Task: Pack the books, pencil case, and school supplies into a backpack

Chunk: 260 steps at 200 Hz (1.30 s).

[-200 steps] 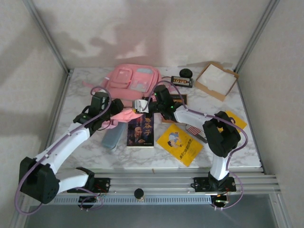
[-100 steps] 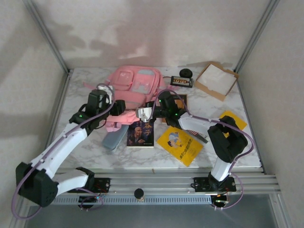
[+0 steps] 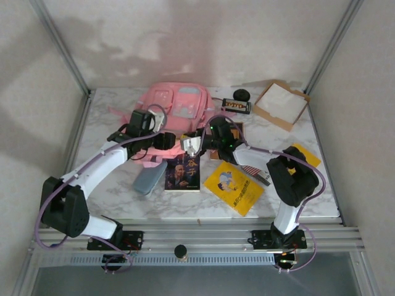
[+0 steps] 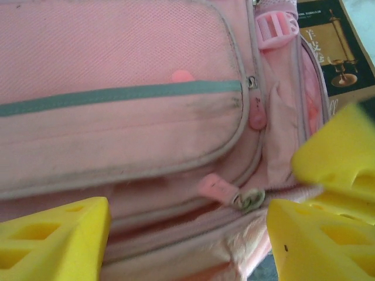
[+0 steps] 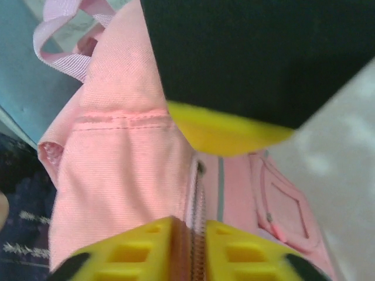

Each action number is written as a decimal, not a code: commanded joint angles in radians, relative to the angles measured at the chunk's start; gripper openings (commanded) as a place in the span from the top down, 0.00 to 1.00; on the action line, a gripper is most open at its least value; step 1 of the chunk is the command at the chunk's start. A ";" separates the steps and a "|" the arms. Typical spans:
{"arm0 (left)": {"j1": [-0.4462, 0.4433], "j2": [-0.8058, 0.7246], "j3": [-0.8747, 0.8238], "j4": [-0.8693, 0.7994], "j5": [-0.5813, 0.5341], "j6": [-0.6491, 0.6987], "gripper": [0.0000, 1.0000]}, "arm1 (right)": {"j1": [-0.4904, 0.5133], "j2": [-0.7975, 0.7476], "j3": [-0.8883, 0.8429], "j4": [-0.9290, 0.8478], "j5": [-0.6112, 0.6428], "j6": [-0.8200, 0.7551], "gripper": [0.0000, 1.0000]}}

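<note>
- Since a second ago, the left gripper [image 3: 165, 140] has swung inward from the bag's left flank to its near edge. Its jaws have spread, and the raised pink flap has sunk back.
- Left gripper [image 4: 187, 225]: its jaws stand wide apart and hold nothing. Its fingers [image 4: 58, 240] straddle the lower front pocket of the backpack [image 4: 117, 64].
- The zipper pull [image 4: 215, 188] lies between those jaws, a little right of centre and just ahead. The zip line runs across the view towards the right-hand finger. I judge that a small shift right and forward would bring the pull into the grip.
- Right gripper [image 5: 196, 237]: its fingers [image 5: 135, 254] sit close together, with the bag's zipper seam sandwiched between them. It looks like a pinch on the backpack [image 5: 117, 164], though I cannot tell how firm it is.
- In the top view the right gripper [image 3: 190, 146] is just beside the left one, both at the bag's near end.
- The backpack [image 3: 179, 105] lies flat, with its long axis running away from the arms. The left arm is nearer the pull.
- The left arm reaches diagonally forward and inward. The right arm is folded at the elbow, with its forearm crossing leftward over the brown book [image 3: 235, 129].
- Not yet packed, near the arms: the dark blue book [image 3: 182, 174] and the pencil case [image 3: 148, 180], both just in front of the grippers.
</note>
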 commanded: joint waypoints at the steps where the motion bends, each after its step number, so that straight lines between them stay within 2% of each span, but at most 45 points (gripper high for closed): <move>1: 0.016 -0.050 -0.019 -0.015 -0.032 -0.030 0.26 | 0.019 -0.045 -0.011 0.084 -0.032 0.067 0.68; 16: 0.029 -0.048 0.010 -0.051 -0.099 -0.040 0.24 | 0.029 -0.068 -0.016 0.108 -0.019 0.240 0.47; 22: 0.032 -0.040 0.028 -0.079 -0.140 -0.044 0.24 | 0.029 -0.081 -0.011 0.106 -0.023 0.336 0.34; 27: 0.034 -0.031 0.043 -0.104 -0.179 -0.053 0.24 | 0.030 -0.091 -0.007 0.105 -0.023 0.424 0.27; 41: 0.051 -0.015 0.070 -0.152 -0.309 -0.140 0.24 | 0.029 -0.124 -0.001 0.121 -0.017 0.733 0.25; 51: 0.066 -0.018 0.071 -0.163 -0.340 -0.224 0.22 | 0.029 -0.141 -0.014 0.170 -0.005 0.986 0.22; 66: 0.083 -0.054 0.040 -0.120 -0.336 -0.359 0.20 | 0.030 -0.145 -0.029 0.214 -0.026 1.285 0.02; 82: 0.100 -0.104 -0.015 -0.030 -0.299 -0.487 0.19 | 0.030 -0.139 -0.028 0.198 0.019 1.499 0.01; 96: 0.121 -0.108 -0.037 -0.021 -0.298 -0.557 0.18 | 0.025 -0.140 -0.040 0.173 0.063 1.665 0.01; 112: 0.157 -0.089 -0.057 -0.022 -0.288 -0.602 0.18 | 0.013 -0.138 -0.030 0.062 0.145 1.837 0.01; 123: 0.177 -0.075 -0.069 -0.010 -0.252 -0.642 0.18 | -0.004 -0.130 -0.002 -0.091 0.237 1.997 0.01; 132: 0.179 -0.066 -0.085 0.018 -0.221 -0.670 0.18 | -0.019 -0.120 -0.007 -0.136 0.233 2.107 0.01; 147: 0.175 -0.053 -0.117 0.039 -0.219 -0.726 0.19 | -0.023 -0.100 -0.055 -0.108 0.216 2.290 0.01; 160: 0.175 -0.035 -0.136 0.057 -0.209 -0.760 0.19 | -0.013 -0.072 -0.054 -0.185 0.226 2.420 0.01; 194: 0.157 0.018 -0.141 0.069 -0.204 -0.778 0.23 | 0.022 -0.006 -0.055 -0.180 0.210 2.583 0.01; 224: 0.146 0.036 -0.179 0.111 -0.159 -0.807 0.37 | 0.030 0.065 -0.028 -0.131 0.173 2.679 0.01; 240: 0.128 0.031 -0.191 0.113 -0.166 -0.816 0.48 | 0.029 0.090 -0.008 -0.156 0.168 2.707 0.01; 260: 0.103 0.012 -0.208 0.108 -0.171 -0.822 0.56 | 0.023 0.093 -0.012 -0.146 0.181 2.742 0.01</move>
